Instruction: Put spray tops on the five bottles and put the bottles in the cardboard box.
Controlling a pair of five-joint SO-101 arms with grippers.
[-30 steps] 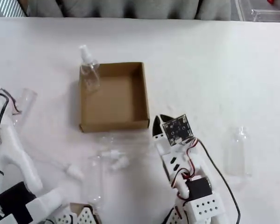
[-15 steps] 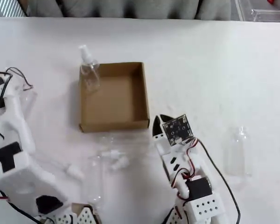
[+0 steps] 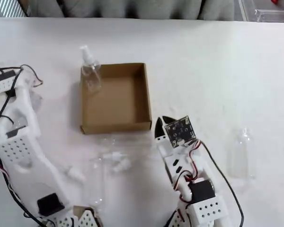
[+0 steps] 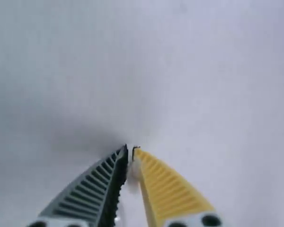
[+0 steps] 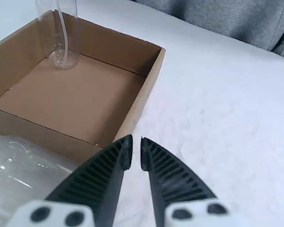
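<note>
Left jaws: almost closed on a small whitish piece, likely a spray top, over bare desk (image 4: pixel 203 71).
Right jaws: almost closed, empty, beside cardboard box (image 3: pixel 120 101).
Capped bottle (image 3: pixel 90 72): upright in box corner.
Risk: my right arm nudging box, tipping that bottle.

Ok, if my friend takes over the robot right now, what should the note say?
Left gripper: shut on a small whitish piece, likely a spray top, over the table.
Right gripper: shut, empty, beside the cardboard box, at its near right corner.
Done: one capped bottle stands in the box's far left corner.
Left: a bare bottle sits off to the right. Another bottle lies in front of the box by the loose spray tops. Cap the remaining bottles, then box them.
</note>
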